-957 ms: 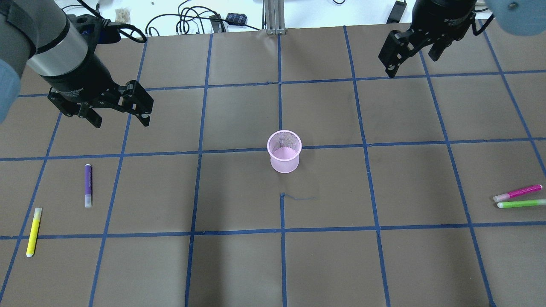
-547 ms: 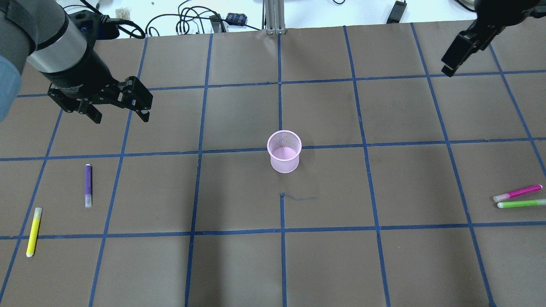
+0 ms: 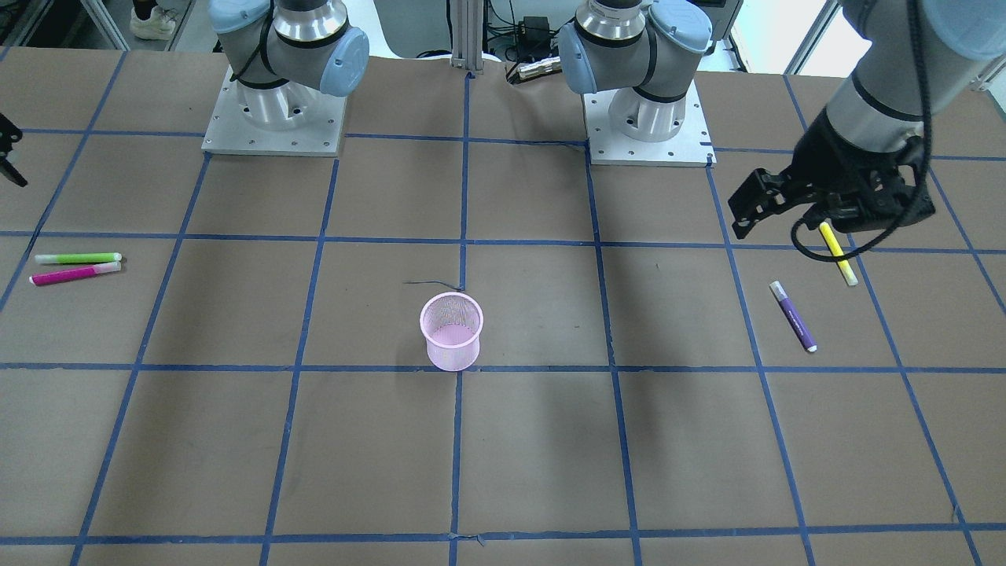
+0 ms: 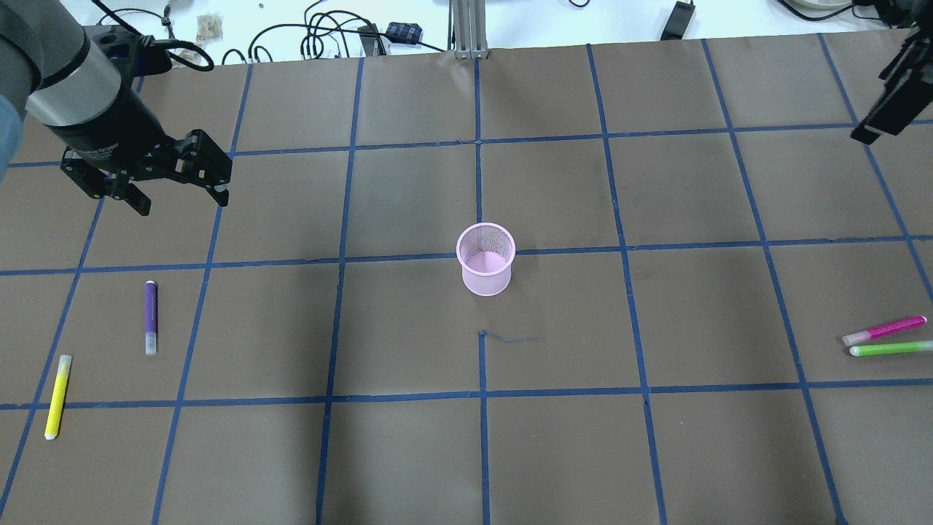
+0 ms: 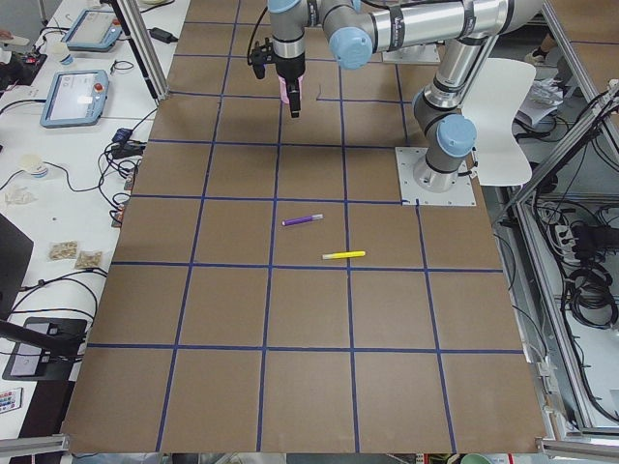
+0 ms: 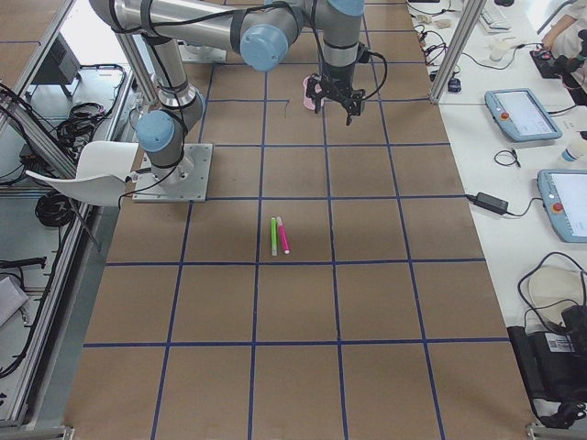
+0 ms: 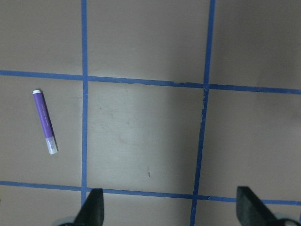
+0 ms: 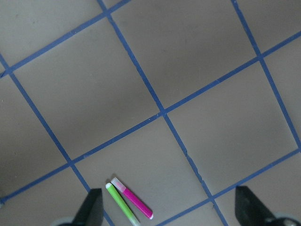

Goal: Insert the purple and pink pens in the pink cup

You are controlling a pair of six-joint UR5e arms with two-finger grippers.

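Closest to my base, on my left side, the yellow pen (image 4: 57,396) lies flat on the brown table (image 4: 408,452). A little farther out and inward lies the purple pen (image 4: 151,318), also flat, apart from the yellow one and pointing away from me. On my right side, the green pen (image 4: 891,348) and the pink pen (image 4: 884,329) lie just beside each other, nearly parallel, the green one nearer to me. Farther out, near the middle of the table and well apart from all four pens, the pink cup (image 4: 486,259) stands upright with its mesh mouth facing up; both task pens are outside it. Beyond the purple pen in the overhead view, my left gripper (image 4: 182,203) hangs above the table with its fingers spread wide, holding nothing. Its wrist camera sees the purple pen off to one side on the table below. Farthest out, at the right edge of the overhead view, my right gripper (image 8: 169,209) is raised too, with its fingers wide apart and bare. The pink and green pens show low in its wrist view.
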